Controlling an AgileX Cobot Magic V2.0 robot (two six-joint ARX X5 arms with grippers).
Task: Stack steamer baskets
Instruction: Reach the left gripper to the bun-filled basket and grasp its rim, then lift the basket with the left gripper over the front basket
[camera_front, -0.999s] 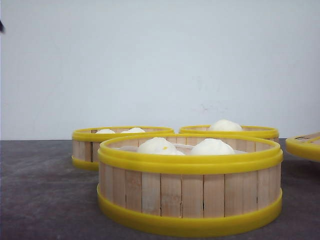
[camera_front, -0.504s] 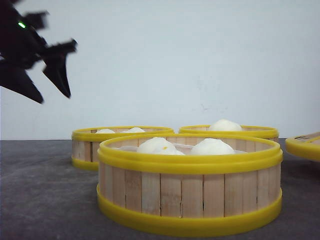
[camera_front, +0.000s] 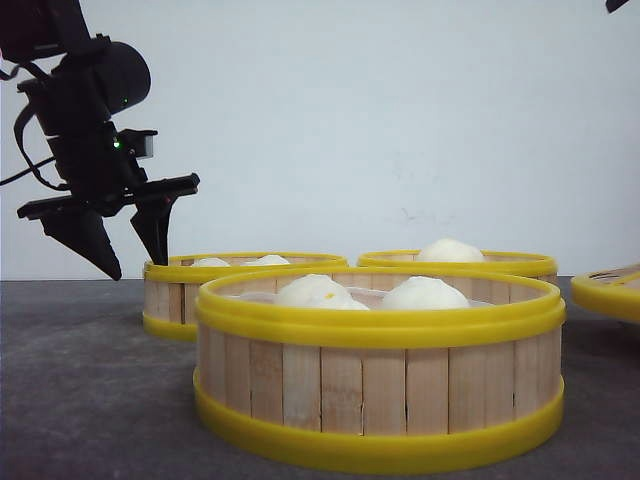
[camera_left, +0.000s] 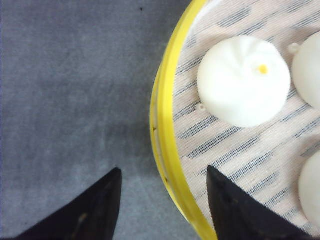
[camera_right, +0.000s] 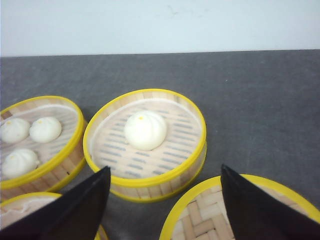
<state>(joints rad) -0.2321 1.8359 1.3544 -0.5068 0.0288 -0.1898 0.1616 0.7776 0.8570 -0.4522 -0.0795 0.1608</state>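
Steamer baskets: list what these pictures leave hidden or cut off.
- Front view: the nearest basket hides the lower walls of the back right basket.
- Left wrist view: the left back basket runs off the frame.
- Front view: the lid is cut by the edge; only a corner of the right gripper shows.

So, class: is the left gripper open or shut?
Open. The left gripper has its jaws spread, one finger either side of the back-left basket's yellow rim, gripping nothing.

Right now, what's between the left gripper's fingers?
The yellow rim of the back-left basket, seen in the left wrist view; the open left gripper straddles it.
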